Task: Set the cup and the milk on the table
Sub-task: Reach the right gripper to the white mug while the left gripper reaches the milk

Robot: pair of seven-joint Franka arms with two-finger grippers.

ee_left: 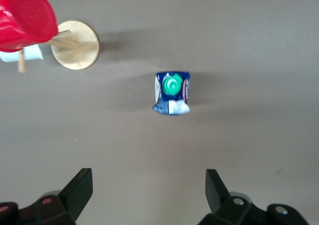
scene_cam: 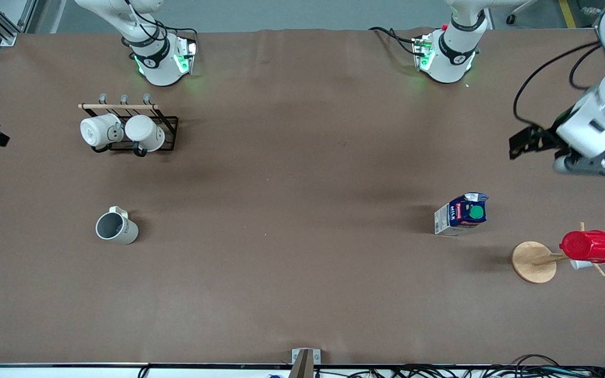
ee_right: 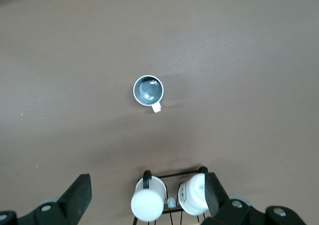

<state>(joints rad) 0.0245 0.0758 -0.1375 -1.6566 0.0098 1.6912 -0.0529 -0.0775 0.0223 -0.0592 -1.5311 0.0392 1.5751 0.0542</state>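
Cup stands upright on the table toward the right arm's end, mouth up, handle on the side toward the rack. Its grey interior holds nothing that shows in the right wrist view. Right gripper hangs high above the black rack, fingers spread wide with nothing between them; the cup lies well apart from it, nearer to the front camera than the rack. Two white mugs hang on the rack side by side, mouths turned sideways.

Milk stands upright on the table toward the left arm's end, green cap on top and closed. Left gripper hangs in the air over the table at that end, fingers parted wide and holding nothing. The carton sits well apart from the gripper, on the table ahead of its fingertips in the left wrist view.

Wooden stand rests near the milk, nearer to the front camera. Red cup hangs on one of its pegs, tilted on its side.
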